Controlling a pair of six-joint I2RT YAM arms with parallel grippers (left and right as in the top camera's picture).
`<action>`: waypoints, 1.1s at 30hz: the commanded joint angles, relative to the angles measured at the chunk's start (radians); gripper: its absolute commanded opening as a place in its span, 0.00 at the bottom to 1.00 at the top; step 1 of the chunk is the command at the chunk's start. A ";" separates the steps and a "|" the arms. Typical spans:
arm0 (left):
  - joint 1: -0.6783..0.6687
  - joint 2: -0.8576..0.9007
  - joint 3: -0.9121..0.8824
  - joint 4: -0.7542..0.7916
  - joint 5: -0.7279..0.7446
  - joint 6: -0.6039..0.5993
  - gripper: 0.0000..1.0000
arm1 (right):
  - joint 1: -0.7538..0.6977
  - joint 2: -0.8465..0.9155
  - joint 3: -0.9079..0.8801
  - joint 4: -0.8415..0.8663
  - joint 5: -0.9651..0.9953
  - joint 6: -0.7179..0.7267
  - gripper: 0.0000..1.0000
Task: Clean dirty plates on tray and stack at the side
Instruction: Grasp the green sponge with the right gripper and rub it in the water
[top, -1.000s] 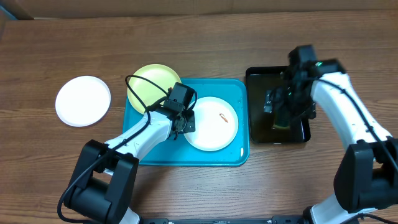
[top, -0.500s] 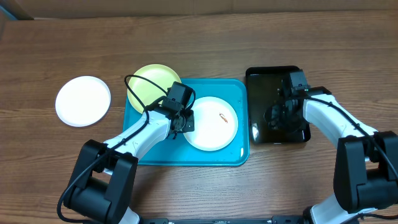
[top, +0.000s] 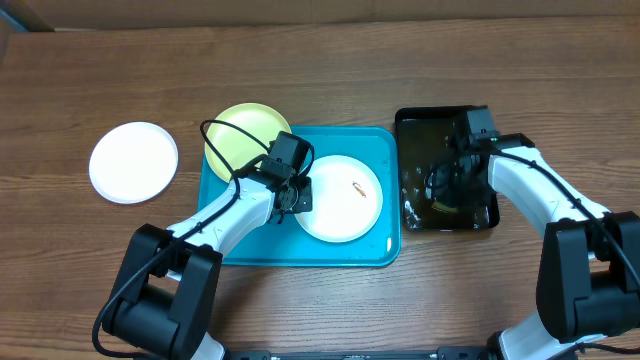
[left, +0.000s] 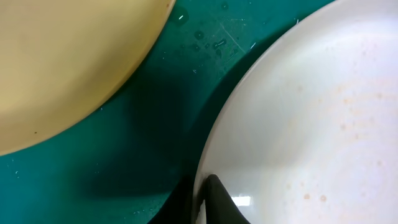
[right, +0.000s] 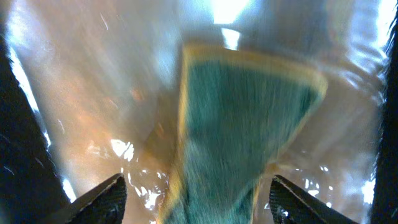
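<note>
**Status: left arm gripping a plate on the tray, right arm over a sponge in the black tray**

The tray (top: 300, 250) lies at the centre of the table (top: 320, 60). The smeared white plate (top: 340, 198) sits flat in the tray's right half, with a small orange-brown mark (top: 360, 187) on its upper right area. The yellow-green plate (top: 240, 135) rests at the tray's upper left corner and overhangs the rim onto the table. The second white plate (top: 133, 161) lies on the table at the left of the frame, well apart from the tray.

The left end effector (top: 297, 197) is at the left edge of the smeared white plate. In the left wrist view it (left: 200, 198) is pinched on that plate's rim, one dark finger (left: 217, 202) lying on the plate's upper face.

The right end effector (top: 450, 190) is low over the black tray (top: 420, 130) at the right of the frame, whose surface is wet. In the right wrist view it (right: 196, 186) is spread wide, and a green sponge (right: 242, 124) with a yellow edge lies between the fingers (right: 102, 196). The view is blurred, so it cannot be told whether they touch the sponge.
</note>
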 joint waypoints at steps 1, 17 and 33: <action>0.009 0.019 -0.010 -0.005 -0.024 0.016 0.11 | 0.001 0.000 0.030 0.024 0.076 0.005 0.76; 0.009 0.019 -0.010 0.000 -0.024 0.016 0.15 | 0.001 0.036 -0.008 0.227 0.058 0.056 0.04; 0.009 0.019 -0.010 -0.010 -0.023 0.015 0.21 | 0.002 0.035 -0.005 0.066 0.057 0.053 0.37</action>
